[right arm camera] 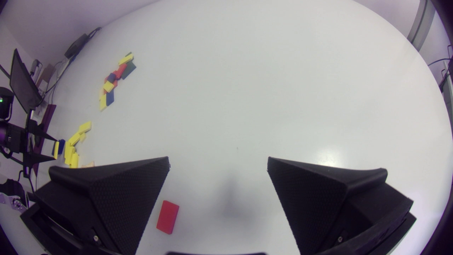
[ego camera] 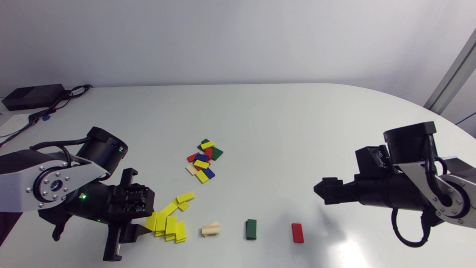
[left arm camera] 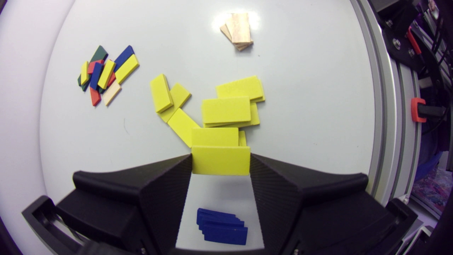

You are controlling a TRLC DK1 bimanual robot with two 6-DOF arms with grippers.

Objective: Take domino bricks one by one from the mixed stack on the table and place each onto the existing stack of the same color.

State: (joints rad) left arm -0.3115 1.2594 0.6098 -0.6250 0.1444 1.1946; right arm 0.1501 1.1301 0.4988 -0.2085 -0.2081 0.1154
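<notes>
Pinching a yellow brick (left arm camera: 221, 161) in the left gripper (left arm camera: 221, 167) at the edge of the sprawled yellow pile (left arm camera: 226, 109), with the right gripper (right arm camera: 217, 170) spread wide and empty above the red brick (right arm camera: 167, 216), and, judging by the sizeable mixed stack (ego camera: 203, 161), well short of done.

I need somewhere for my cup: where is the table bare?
Bare: the wide stretch between mixed pile and right end effector, and the table behind the pile. Crowded: the front row, yellow bricks through wooden stack, green stack, red brick.
</notes>
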